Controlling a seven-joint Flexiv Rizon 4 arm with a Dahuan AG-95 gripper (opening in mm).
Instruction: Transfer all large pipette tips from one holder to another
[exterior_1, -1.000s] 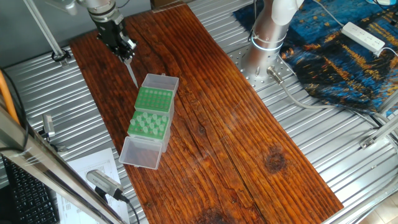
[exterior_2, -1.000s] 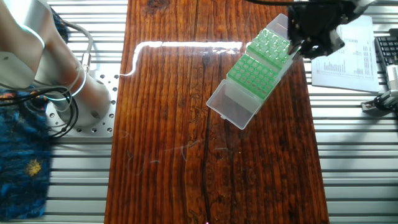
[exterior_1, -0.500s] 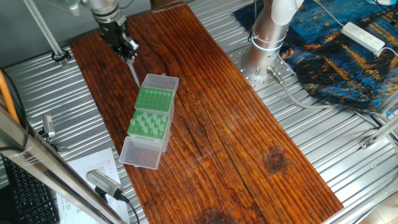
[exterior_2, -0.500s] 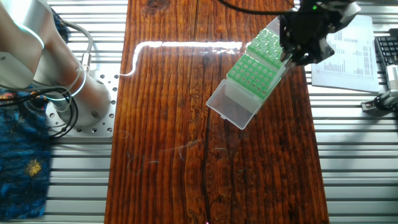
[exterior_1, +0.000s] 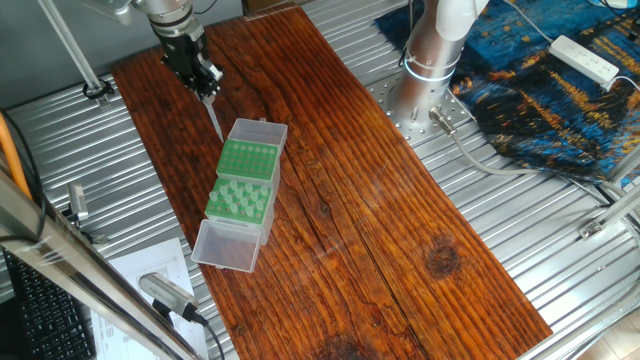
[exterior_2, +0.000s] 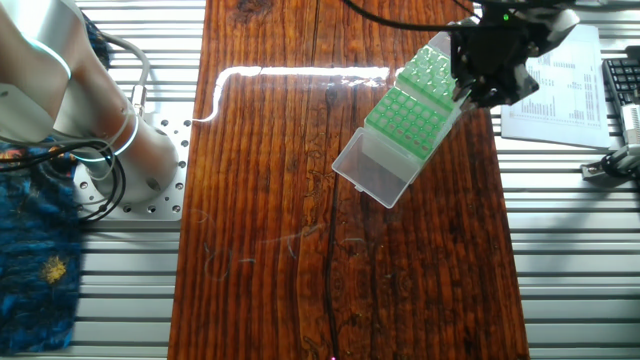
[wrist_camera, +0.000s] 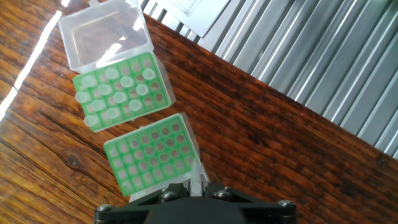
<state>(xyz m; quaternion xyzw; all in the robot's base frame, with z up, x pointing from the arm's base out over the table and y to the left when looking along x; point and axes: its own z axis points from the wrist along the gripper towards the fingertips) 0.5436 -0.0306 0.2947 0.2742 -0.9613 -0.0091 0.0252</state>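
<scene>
My gripper (exterior_1: 203, 80) hovers just beyond the far end of the two green racks and is shut on one large pipette tip (exterior_1: 213, 118), which hangs point-down from the jaws. In the hand view the tip (wrist_camera: 196, 176) shows between the jaws of the gripper (wrist_camera: 196, 186), over the edge of the empty green rack (wrist_camera: 152, 155). The other rack (wrist_camera: 118, 90) holds several pale large pipette tips (wrist_camera: 127, 82) standing upright. From the other fixed view, the gripper (exterior_2: 482, 82) is beside the filled rack.
A clear open lid (exterior_1: 225, 245) lies at the near end of the filled rack (exterior_1: 240, 200). The racks sit on a wooden board (exterior_1: 380, 220). Ribbed metal table (exterior_1: 560, 250) surrounds it. The arm's base (exterior_1: 430, 60) stands to the right, and papers (exterior_2: 560, 90) lie off the board.
The gripper with the tip shifted slightly toward the empty rack a second ago. Over the last half second it has barely moved.
</scene>
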